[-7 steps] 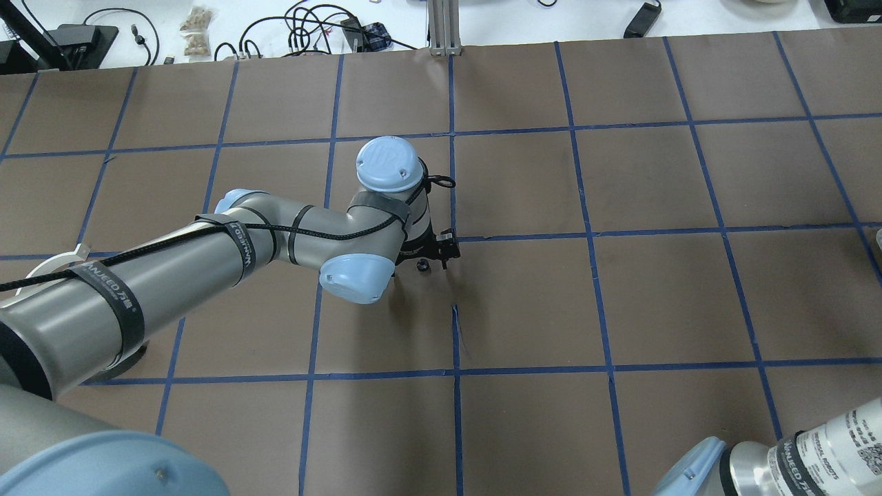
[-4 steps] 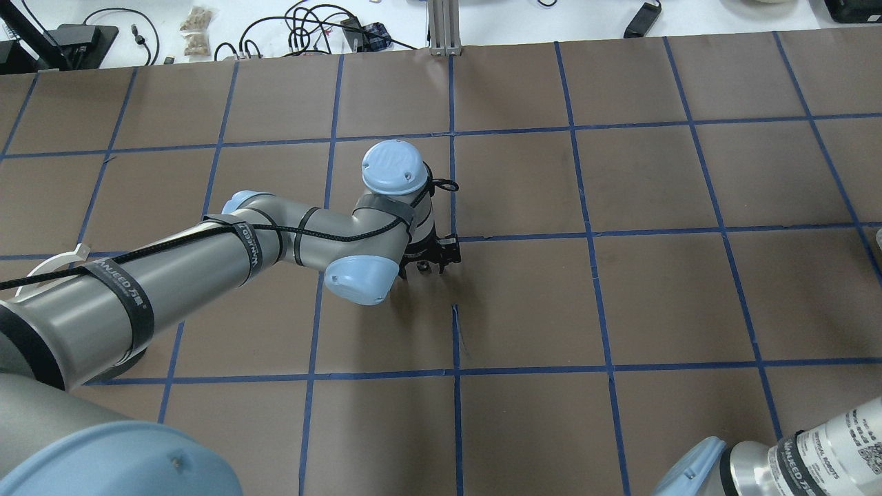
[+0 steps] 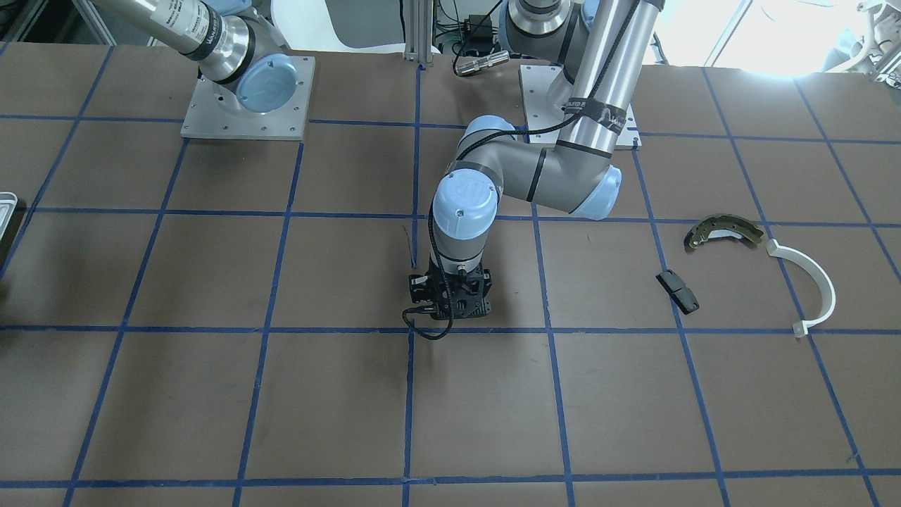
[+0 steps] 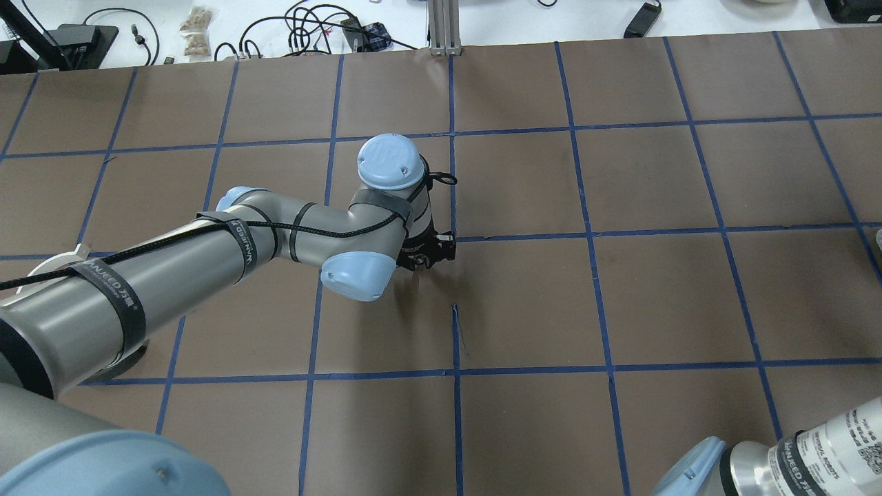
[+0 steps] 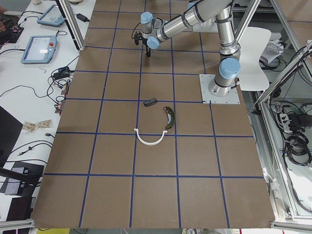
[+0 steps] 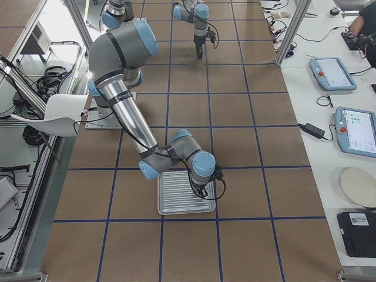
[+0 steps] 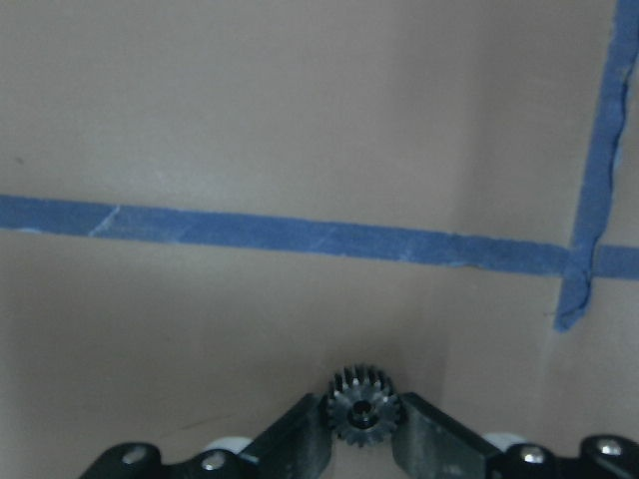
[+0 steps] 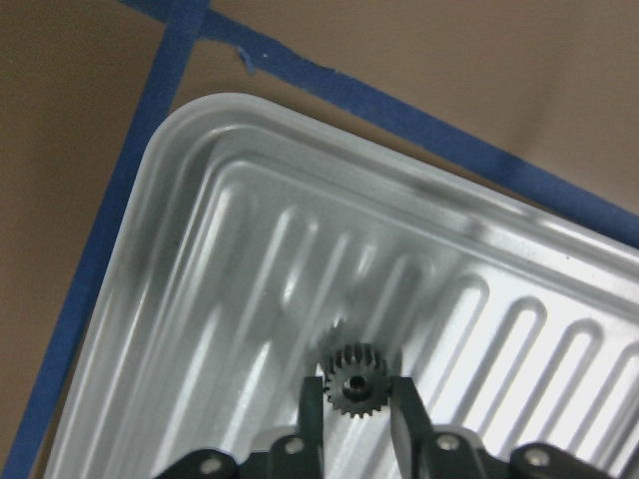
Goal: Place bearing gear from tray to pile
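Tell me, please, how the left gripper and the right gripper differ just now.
The left gripper hangs over bare brown table by a blue tape line; the right gripper hangs over the ribbed tray. The left gripper is mid-table; the right gripper is near the table's end. Both are shut on a small dark gear: left gear, right gear.

Two gears show: one bearing gear (image 7: 363,407) at the bottom of the left wrist view, a second bearing gear (image 8: 352,389) low in the right wrist view. One tray (image 8: 200,125). At the right of the front-facing view, the table (image 3: 211,408) carries one brake shoe (image 3: 723,231), one white half-ring (image 3: 816,282) and one black block (image 3: 677,291).
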